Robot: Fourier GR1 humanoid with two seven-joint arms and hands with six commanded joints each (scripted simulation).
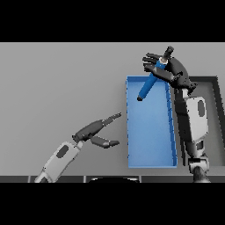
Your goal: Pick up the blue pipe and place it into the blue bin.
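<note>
Right hand [173, 72] clutches the blue pipe [148, 85], slanting down over the blue bin's [151, 165] far end; left hand [94, 129] hangs slack nearby. Placing step, I'd say: lower, then let go

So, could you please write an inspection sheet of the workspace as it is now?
Surface: grey table.
Job's things: blue pipe tilted above the far end of the blue bin, upper end in the right hand.
Clutter: nothing seen.
Hands: right hand shut on the pipe; left hand open, left of the bin, holding nothing.
Cables: nothing seen.
Surroundings: dark frame right of the bin.
</note>
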